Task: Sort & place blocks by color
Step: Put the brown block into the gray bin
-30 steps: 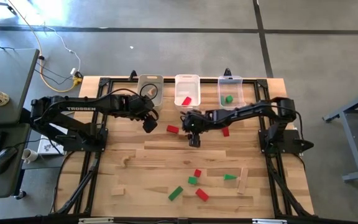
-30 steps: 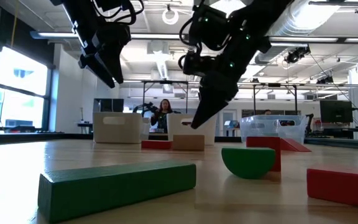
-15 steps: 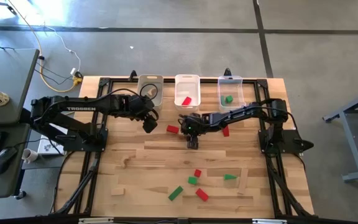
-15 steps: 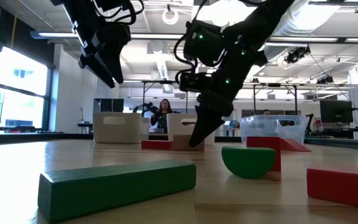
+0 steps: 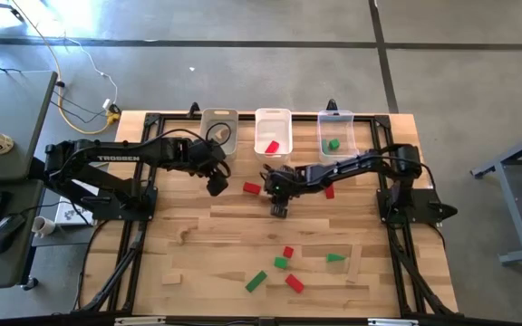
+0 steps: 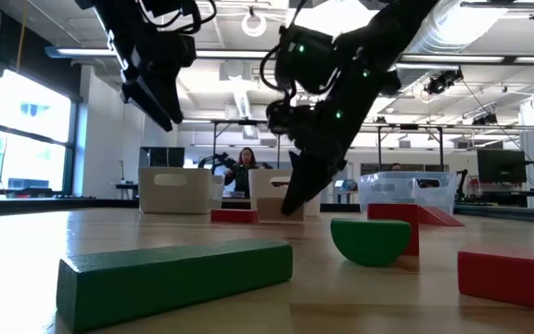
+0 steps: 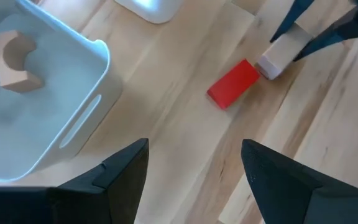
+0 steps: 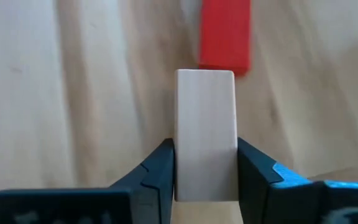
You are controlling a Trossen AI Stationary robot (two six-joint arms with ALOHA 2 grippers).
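**Desk:** Closing on a plain wood block (image 8: 205,134), the right gripper (image 5: 279,207) now has both fingers (image 8: 157,174) pressed against the block's long sides, where a second ago the jaws stand wide and higher above the table (image 5: 198,237). What does that change for the sorting?

**Photographer:** It looks like the start of a pick. The arm has come down near mid-table, and the block, pinched but seemingly not yet lifted, would belong in the bin for bare wood. That is probably the far-left bin (image 5: 218,129), which already holds a light arch-shaped piece (image 7: 16,62).

**Desk:** And the other arm?

**Photographer:** The left gripper (image 5: 216,184) hovers above the table just in front of that bin, its fingers spread and holding nothing, in the same place as before.

**Desk:** How does the block look?

**Photographer:** It is a pale rectangular brick with smooth faces and square edges, lying flat with its long axis running out from between the fingers. A red block (image 8: 225,34) lies just beyond its far end; whether they touch cannot be told.

**Desk:** What remains?

**Photographer:** Red and green pieces sit scattered at the near side, among them a green brick (image 6: 174,276). The middle bin (image 5: 273,131) holds red and the right bin (image 5: 336,131) green.
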